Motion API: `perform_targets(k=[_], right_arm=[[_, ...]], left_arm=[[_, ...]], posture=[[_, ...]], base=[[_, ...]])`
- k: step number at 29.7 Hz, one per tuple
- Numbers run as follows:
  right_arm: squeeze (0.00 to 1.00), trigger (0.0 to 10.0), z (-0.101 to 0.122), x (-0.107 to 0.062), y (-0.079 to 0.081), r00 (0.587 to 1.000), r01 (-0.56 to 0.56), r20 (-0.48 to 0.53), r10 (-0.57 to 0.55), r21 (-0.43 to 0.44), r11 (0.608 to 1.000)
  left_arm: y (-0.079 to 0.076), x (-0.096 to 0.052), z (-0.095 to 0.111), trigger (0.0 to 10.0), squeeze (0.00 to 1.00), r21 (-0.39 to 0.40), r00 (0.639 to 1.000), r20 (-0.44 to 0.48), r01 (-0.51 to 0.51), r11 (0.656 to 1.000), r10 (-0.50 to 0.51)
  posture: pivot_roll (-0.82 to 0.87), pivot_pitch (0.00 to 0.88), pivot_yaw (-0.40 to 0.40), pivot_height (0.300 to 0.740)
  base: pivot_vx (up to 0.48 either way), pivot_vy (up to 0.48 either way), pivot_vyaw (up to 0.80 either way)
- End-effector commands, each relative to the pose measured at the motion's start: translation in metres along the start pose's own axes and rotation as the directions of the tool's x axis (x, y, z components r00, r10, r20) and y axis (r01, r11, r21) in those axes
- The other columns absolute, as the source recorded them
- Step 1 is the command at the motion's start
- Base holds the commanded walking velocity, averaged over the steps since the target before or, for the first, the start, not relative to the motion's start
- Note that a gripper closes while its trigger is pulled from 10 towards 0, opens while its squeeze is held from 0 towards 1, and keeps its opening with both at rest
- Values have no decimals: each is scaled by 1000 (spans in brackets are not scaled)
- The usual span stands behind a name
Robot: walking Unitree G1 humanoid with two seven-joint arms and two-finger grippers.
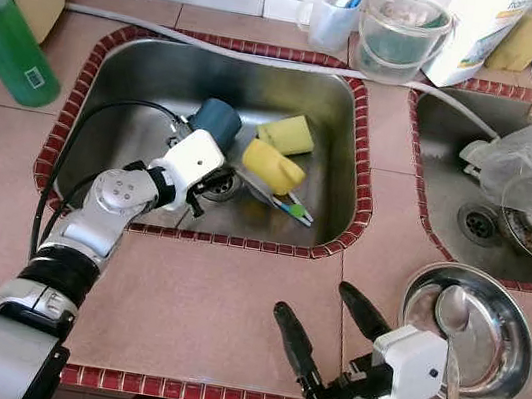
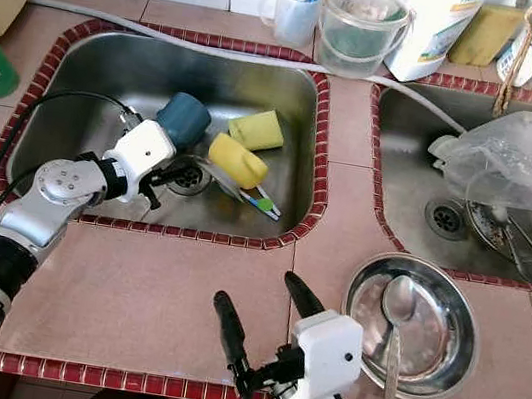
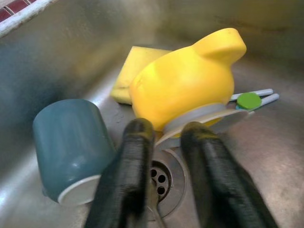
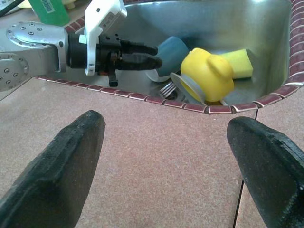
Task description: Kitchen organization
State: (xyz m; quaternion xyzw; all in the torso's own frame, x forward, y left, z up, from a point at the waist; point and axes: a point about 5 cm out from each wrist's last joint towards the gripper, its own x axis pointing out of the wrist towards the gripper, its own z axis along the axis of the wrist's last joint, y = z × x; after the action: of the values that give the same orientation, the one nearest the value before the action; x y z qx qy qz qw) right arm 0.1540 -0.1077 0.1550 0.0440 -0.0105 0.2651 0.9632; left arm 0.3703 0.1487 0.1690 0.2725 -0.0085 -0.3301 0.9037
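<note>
Sink point(image 1: 135, 67) holds left claw point(image 3: 164, 156), reaching toward yellow cup point(image 3: 185, 88).

Steel-grey sink basin point(image 1: 163, 82) at centre frame, bordered with dark red tile trim point(image 1: 239, 242). Salmon-pink tiled counter point(image 1: 209, 302) across the lower frame. Inside the basin: teal mug point(image 1: 218, 121) with pale rim, bright yellow cup point(image 1: 273, 166), paler yellow sponge point(image 1: 287, 134). Translucent green bottle point(image 1: 9, 42) at upper left. Shiny silver bowl point(image 1: 515, 350) at lower right, with silver spoon point(image 1: 452, 320). Black-fingered left gripper point(image 3: 164, 175), white-cased. Black-fingered right gripper point(image 1: 326, 331).
</note>
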Motion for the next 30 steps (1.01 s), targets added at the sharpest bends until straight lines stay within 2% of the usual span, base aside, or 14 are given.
perform_targets(k=[1,8,13,14,15,16,17,18,20,21,22,26,27,30], right_arm=[[0,10000,-4,-2,0,1000,10,-19,-9,5,1000],[0,10000,-5,1,0,1000,12,-12,-12,7,1000],[0,10000,-5,8,-3,999,32,18,-32,-6,999],[0,10000,-5,11,-4,999,38,26,-38,-8,999],[0,10000,-4,13,-5,998,45,34,-44,-9,999],[0,10000,-3,18,-8,996,68,56,-67,-13,998],[0,10000,-3,19,-9,995,77,63,-76,-13,997],[0,10000,-3,22,-10,993,90,75,-89,-13,996],[0,10000,-1,28,-12,989,115,101,-113,-14,993],[0,10000,-1,31,-12,987,123,110,-120,-14,992],[0,10000,1,37,-13,982,138,132,-135,-19,990],[0,10000,2,46,-16,977,152,157,-147,-24,988],[0,10000,2,51,-18,974,157,166,-151,-26,987],[0,10000,4,61,-23,967,179,191,-169,-32,983]], left_arm=[[4,-2,0,10000,1000,-14,1000,-7,4,1000,-4],[8,-5,1,10000,1000,-65,999,10,-36,997,37],[17,-11,7,10000,1000,-193,989,64,-121,974,136],[17,-13,8,10000,929,-204,985,75,-136,970,154],[18,-14,9,10000,745,-213,982,83,-148,966,169],[18,-19,9,10000,310,-247,973,93,-185,951,213],[19,-20,9,10000,310,-261,969,96,-196,945,228],[18,-22,9,10000,243,-279,965,101,-205,938,241],[14,-26,8,10000,239,-295,960,106,-218,930,258],[11,-28,9,10000,24,-309,958,108,-224,924,268],[5,-31,11,10000,0,-323,953,127,-221,920,274],[-2,-35,14,10000,0,-362,942,146,-234,902,303],[-4,-36,14,10000,0,-397,934,150,-243,885,324],[-11,-38,18,10000,0,-411,919,161,-268,871,359]], posture=[[-172,299,5,740],[-164,291,9,740],[-152,267,20,740],[-151,260,24,740],[-150,257,26,740],[-146,245,29,740],[-146,245,29,740],[-140,234,32,740],[-133,221,32,740],[-129,214,34,740],[-122,201,33,740],[-114,185,30,740],[-108,171,25,740],[-99,153,20,740]], base=[[0,0,0],[0,0,0],[0,0,0],[0,0,0],[0,0,0],[0,0,0],[0,0,0],[0,0,0],[0,0,0],[0,0,0],[0,0,0],[0,0,0],[0,0,0],[0,0,0]])
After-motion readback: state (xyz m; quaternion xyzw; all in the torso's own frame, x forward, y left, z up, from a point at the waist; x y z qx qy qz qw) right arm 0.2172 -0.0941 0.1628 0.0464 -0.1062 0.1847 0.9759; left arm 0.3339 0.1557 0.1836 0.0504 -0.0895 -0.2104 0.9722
